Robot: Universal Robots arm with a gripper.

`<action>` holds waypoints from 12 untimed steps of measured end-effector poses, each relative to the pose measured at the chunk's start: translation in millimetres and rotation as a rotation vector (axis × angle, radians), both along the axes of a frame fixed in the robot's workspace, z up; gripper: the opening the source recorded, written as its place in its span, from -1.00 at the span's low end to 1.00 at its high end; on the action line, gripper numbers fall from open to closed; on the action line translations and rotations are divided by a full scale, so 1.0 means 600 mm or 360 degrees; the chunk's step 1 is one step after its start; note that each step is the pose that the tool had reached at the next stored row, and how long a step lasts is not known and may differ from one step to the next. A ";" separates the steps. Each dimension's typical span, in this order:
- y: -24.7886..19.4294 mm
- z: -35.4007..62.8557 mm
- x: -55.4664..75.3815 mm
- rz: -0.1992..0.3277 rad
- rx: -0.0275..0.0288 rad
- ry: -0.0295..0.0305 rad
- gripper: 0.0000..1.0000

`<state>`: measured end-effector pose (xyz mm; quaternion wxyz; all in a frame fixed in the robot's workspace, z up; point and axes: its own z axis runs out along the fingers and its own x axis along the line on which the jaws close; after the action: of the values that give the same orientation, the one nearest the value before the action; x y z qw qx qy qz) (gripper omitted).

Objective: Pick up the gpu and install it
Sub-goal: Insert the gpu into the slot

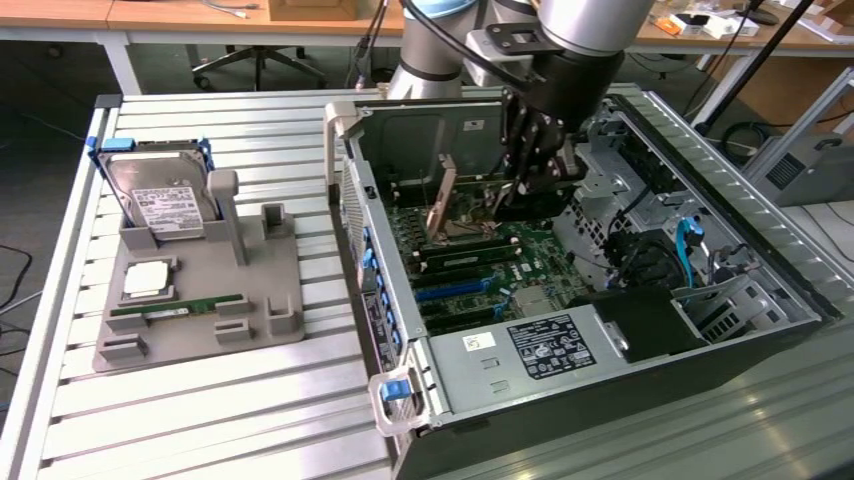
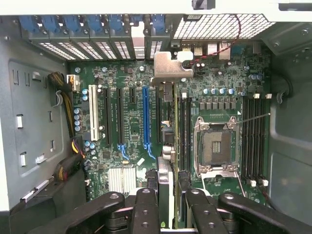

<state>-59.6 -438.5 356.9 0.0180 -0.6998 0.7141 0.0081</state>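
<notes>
— Exterior view first: where do we see the arm?

— Upper middle of the frame, reaching steeply down into the open computer case (image 1: 747, 330), the gripper (image 1: 523, 190) low over the motherboard (image 1: 501, 265).

— And the gpu (image 1: 442, 200)?

— Standing on edge between the fingers. In the wrist view we see the gripper (image 2: 165, 204) clamped on the gpu (image 2: 165, 190), its bracket (image 2: 170, 66) at upper centre.
</notes>
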 end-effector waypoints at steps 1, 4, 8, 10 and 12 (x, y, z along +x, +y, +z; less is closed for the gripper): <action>0.0000 0.000 0.000 0.0000 0.00000 0.00000 -0.47; -0.0001 0.000 -0.002 0.0000 0.00000 0.00000 -0.47; -0.0001 0.000 -0.003 0.0000 -0.00001 0.00000 -0.47; -0.0002 -0.001 -0.004 0.0000 0.00000 0.00000 -0.47; -0.0002 -0.001 -0.005 0.0000 -0.00001 0.00000 -0.47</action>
<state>-62.6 -438.6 356.5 0.0180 -0.6997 0.7141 0.0081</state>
